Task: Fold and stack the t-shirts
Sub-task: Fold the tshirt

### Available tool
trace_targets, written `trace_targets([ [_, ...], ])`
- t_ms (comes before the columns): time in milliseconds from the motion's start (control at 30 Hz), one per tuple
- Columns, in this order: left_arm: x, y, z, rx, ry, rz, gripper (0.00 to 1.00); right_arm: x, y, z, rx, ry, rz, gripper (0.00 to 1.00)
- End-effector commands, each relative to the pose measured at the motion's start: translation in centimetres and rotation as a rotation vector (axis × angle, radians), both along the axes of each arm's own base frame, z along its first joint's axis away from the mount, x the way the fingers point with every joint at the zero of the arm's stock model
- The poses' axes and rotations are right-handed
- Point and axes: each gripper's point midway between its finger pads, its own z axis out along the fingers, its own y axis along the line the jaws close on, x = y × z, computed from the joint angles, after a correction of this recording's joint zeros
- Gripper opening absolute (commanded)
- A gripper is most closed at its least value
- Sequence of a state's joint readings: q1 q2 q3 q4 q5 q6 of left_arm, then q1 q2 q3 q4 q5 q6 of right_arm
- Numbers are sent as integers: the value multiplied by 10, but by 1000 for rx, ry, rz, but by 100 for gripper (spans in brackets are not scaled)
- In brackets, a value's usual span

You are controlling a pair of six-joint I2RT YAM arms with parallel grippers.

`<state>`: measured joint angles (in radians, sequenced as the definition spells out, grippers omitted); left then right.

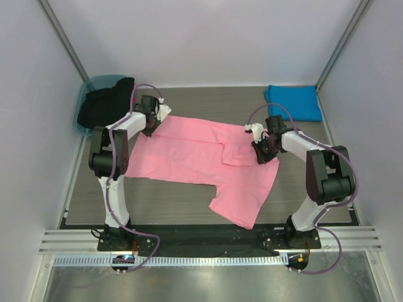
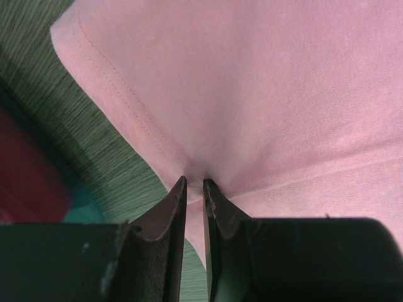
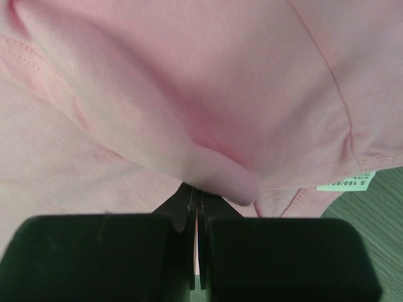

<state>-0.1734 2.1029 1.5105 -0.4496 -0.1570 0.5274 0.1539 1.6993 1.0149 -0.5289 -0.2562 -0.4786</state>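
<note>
From above, the left arm (image 1: 116,145) stands up from its base at the near edge, bends at the elbow and stretches forward. Its wrist is down at the far left corner of the pink t-shirt (image 1: 189,154). The right arm (image 1: 315,163) rises likewise and folds inward, its wrist lowered onto the shirt's right side, by the neck opening. The shirt lies spread across the middle of the grey surface (image 1: 157,201), one part trailing toward the near edge. Bare surface shows along the near side and along the far side. The blue t-shirt (image 1: 293,102) lies folded in the far right corner, well apart from the pink one. A teal tub (image 1: 89,85) holding black cloth (image 1: 107,104) fills the far left corner, near the left wrist, and white walls close in both sides.

At the left wrist, the left fingers (image 2: 170,207) stand almost together with a thin slit between them. They pinch the pink t-shirt (image 2: 264,88) just inside its stitched hem, and the cloth puckers toward the tips. Grey surface (image 2: 82,145) runs beside that edge.

At the right wrist, the right fingers (image 3: 182,200) are pressed together on a raised fold of the pink t-shirt (image 3: 157,82), a rounded roll bulging just above the tips. A white size label (image 3: 345,182) shows at the shirt's edge, with a strip of surface (image 3: 371,201) beyond.
</note>
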Motion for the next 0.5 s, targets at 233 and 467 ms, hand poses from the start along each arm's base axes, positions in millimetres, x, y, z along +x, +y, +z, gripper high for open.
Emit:
trace_targets([
  [233,-2,-11,-7,-31,24,-10,17,-2,13,60,49,-92,8,1],
  [467,-2,-12,-7,-36,22,-11,17,-17,5,41,-8,-18,-17,33],
])
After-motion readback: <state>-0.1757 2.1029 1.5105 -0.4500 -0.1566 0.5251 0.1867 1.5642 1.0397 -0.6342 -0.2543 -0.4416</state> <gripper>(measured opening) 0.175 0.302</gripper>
